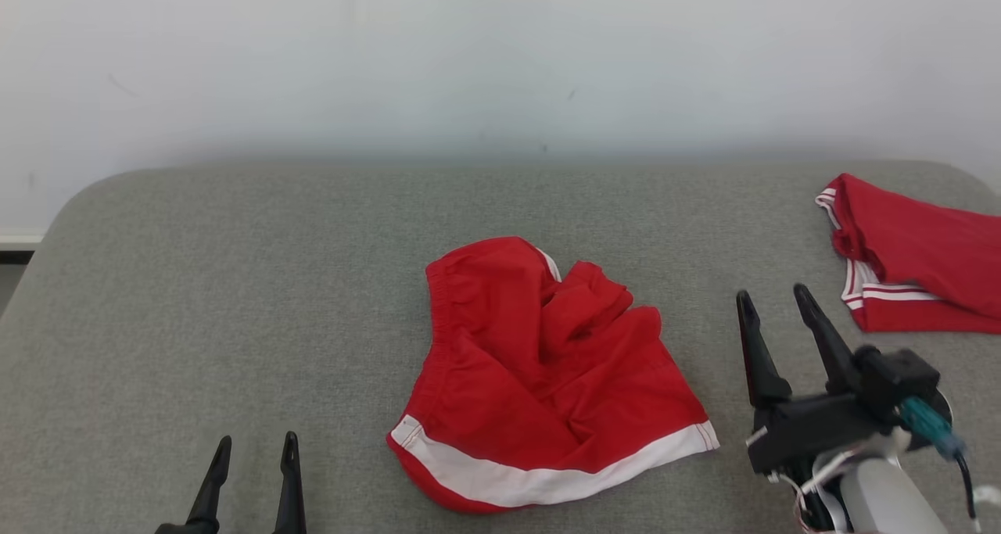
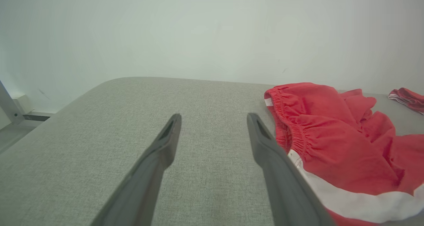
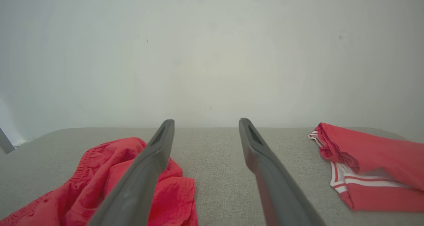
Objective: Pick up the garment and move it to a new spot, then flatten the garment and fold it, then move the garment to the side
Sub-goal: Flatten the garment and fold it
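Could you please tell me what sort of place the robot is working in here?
Probably a lab or test room set up for folding practice rather than a home: a grey fabric-covered table stands against a plain white wall, and on it lie crumpled red shorts and a second red garment.

Red shorts (image 1: pixel 539 378), crumpled and not yet flattened, lying loose on the grey fabric-covered desk (image 1: pixel 235 299), about midway across its width. Gathered elastic waistband down the left side, rising to the far top corner; broad white band along the hem at the near edge, curving from the near left corner up towards the right. Middle bunched into raised folds and deep creases, cloth rumpled in a heap at the far right, with a sliver of white trim showing beside the top of the waistband
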Tool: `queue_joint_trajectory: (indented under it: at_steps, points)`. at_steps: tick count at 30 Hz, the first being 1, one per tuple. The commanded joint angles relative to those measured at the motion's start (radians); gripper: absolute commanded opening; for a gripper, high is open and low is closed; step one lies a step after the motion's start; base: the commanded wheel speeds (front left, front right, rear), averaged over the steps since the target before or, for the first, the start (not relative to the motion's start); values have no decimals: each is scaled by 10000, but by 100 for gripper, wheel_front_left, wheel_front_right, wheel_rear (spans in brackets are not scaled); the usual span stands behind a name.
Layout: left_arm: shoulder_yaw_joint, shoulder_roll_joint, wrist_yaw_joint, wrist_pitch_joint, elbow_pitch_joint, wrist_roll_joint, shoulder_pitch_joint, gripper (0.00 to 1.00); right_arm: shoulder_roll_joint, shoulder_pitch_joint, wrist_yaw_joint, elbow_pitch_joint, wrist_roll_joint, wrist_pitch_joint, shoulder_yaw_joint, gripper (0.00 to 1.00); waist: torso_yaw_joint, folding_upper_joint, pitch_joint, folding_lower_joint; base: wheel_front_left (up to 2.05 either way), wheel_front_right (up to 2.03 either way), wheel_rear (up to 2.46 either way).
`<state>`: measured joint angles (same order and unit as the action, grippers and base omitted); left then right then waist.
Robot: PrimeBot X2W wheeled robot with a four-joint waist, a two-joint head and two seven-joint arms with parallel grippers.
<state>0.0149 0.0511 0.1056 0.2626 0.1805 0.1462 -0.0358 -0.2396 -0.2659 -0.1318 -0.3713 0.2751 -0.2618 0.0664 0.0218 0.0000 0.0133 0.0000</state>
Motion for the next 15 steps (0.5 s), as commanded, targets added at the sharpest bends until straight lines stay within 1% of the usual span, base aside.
queue_joint_trajectory:
  at_steps: [1, 10, 15]
  points:
    - [28, -13, 3, 27, -45, -131, -86, 100, 25, 160, 28, 101, -75, -39, -51, 100, -80, 0, -51, 0, 0, 0, 0]
    - [198, -13, 68, 29, -125, -178, -147, 100, 313, 1897, 28, 1768, -285, -40, -342, 100, -333, 0, -72, 0, 0, 0, 0]
    - [302, -14, 66, 27, -92, -210, -120, 100, 511, 2664, 28, 2213, -304, -28, -385, 100, -432, 0, -95, 0, 0, 0, 0]
